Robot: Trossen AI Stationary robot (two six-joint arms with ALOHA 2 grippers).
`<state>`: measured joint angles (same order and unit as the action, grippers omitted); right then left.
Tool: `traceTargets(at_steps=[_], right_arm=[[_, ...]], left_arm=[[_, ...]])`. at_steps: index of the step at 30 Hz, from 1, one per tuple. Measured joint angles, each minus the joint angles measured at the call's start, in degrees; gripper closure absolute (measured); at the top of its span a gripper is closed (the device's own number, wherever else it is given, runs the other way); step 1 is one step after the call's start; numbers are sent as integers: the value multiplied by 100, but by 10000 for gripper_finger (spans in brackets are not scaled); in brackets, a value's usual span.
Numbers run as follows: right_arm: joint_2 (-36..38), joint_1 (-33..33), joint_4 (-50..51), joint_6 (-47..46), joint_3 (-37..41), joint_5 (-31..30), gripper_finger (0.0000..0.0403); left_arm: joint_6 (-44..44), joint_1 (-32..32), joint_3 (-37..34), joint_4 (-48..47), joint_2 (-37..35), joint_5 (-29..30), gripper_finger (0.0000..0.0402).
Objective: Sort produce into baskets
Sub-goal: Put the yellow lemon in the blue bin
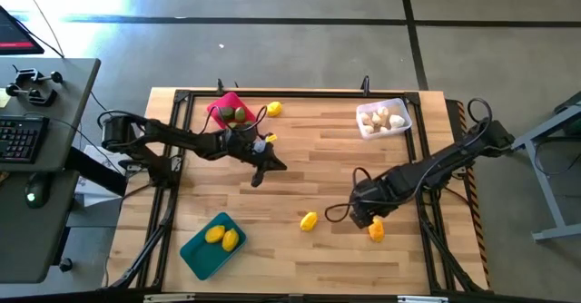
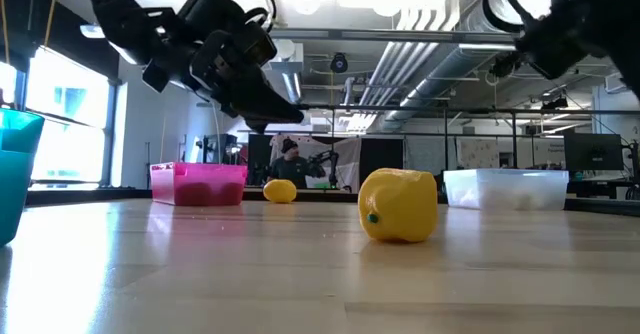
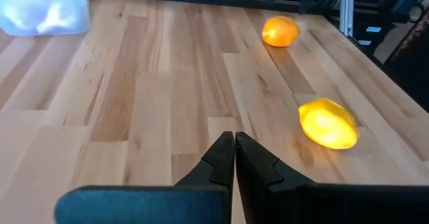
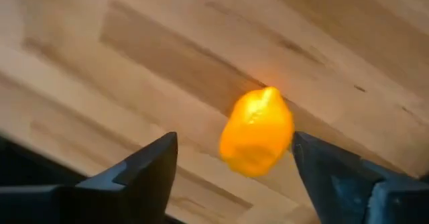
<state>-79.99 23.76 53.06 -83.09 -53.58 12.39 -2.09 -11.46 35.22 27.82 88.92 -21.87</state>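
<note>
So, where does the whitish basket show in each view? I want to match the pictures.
High view: the whitish basket is at the table's far edge, right of centre.
Low view: far right, at the back of the table.
Left wrist view: top left corner, cut by the edge.
Right wrist view: not in it.
Shared landmark: the pink basket, left of it along the same edge in the high and low views.

Two lemons (image 1: 221,238) in basket (image 1: 195,253) — others on table (image 1: 309,171).

A grey concrete floor (image 1: 300,31) surrounds the wooden table (image 1: 300,185). A grey desk (image 1: 45,167) with a keyboard (image 1: 20,138) stands beside it. Ceiling pipes (image 2: 440,44) and bright windows (image 2: 70,124) show beyond.
</note>
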Motion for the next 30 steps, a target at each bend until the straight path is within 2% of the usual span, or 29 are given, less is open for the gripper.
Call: traceTargets(at_steps=[3,10,24,27,30], right_arm=[[-30,-8,189,-263,2,85,106],[-469,-13,159,-413,8,615,104],[-1158,-15,-170,-278,9,733,105],[-1339,-15,-271,-103,9,756,116],[-1523,-15,-372,228,11,778,148]], left_arm=[[-2,-57,0,3,0,4,401],[-21,-94,0,-5,-2,12,401],[-107,-92,0,-11,-4,23,401],[-106,-92,0,-38,-4,28,401],[-101,-92,0,-78,-4,30,401]])
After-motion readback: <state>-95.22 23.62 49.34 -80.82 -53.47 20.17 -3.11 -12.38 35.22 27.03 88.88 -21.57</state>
